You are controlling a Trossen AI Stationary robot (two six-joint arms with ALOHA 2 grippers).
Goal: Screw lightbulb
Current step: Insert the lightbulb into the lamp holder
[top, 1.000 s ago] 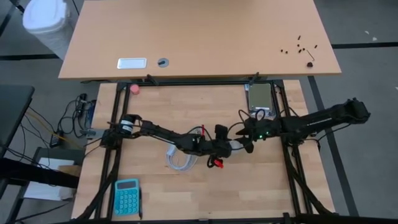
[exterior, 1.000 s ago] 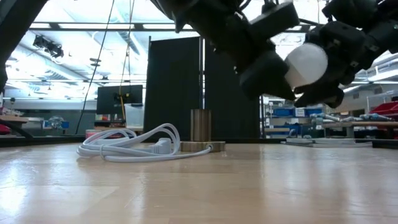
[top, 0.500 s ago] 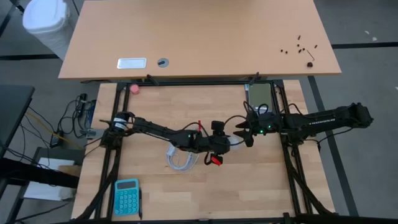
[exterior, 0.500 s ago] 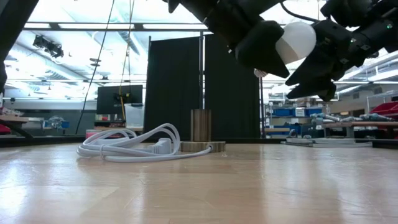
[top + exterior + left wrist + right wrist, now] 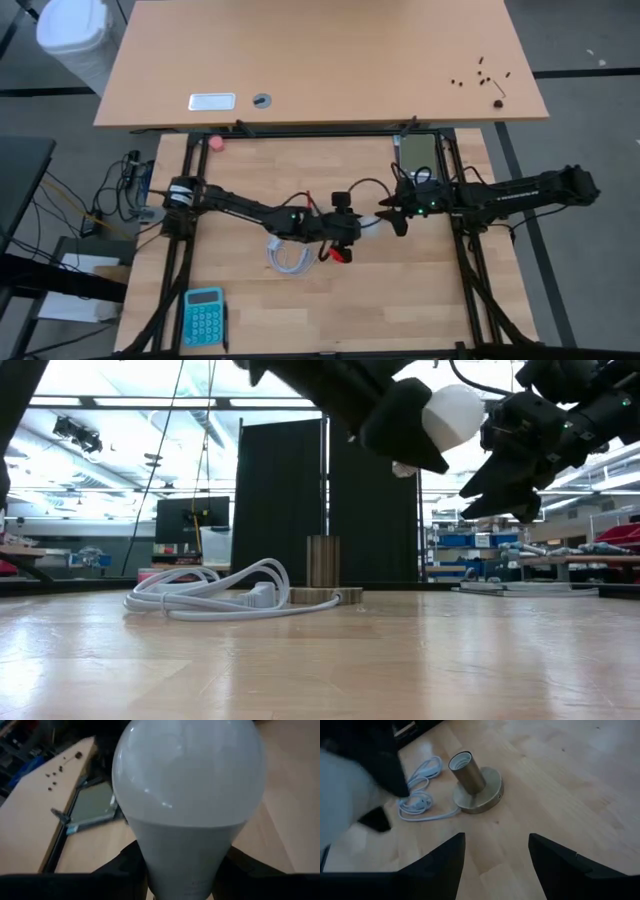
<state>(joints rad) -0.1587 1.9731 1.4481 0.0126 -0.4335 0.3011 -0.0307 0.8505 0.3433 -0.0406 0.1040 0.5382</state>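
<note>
The white frosted lightbulb point(image 5: 187, 785) is up in the air above the table's middle, and my left gripper point(image 5: 405, 430) is shut on it. Its globe point(image 5: 453, 415) sticks out toward my right gripper point(image 5: 500, 460). That gripper hangs just to the bulb's right, open, with nothing between its fingers point(image 5: 495, 837). The brass socket point(image 5: 470, 777) stands upright on its round base on the table below and to the left. Its white cord point(image 5: 210, 595) lies coiled beside it. My left gripper pinches the bulb's tapering neck point(image 5: 175, 870) between its two fingers point(image 5: 125, 867), one on each side. The fingers come from the table's left, slanting a little down, along the bulb. The bulb is clear of the table, globe outward toward the right.
A teal calculator point(image 5: 204, 315) lies near the front left. A pink ball point(image 5: 217, 142) sits at the far left, and a flat grey device point(image 5: 418, 160) at the far right. Dark frame rails point(image 5: 470, 290) run along the table's sides. Bare wood lies near the front edge.
My left gripper has risen and drawn back toward the table's left with the bulb, rolling a little. The bulb has come out from between my right gripper's fingers and now hangs higher, clear of them.
</note>
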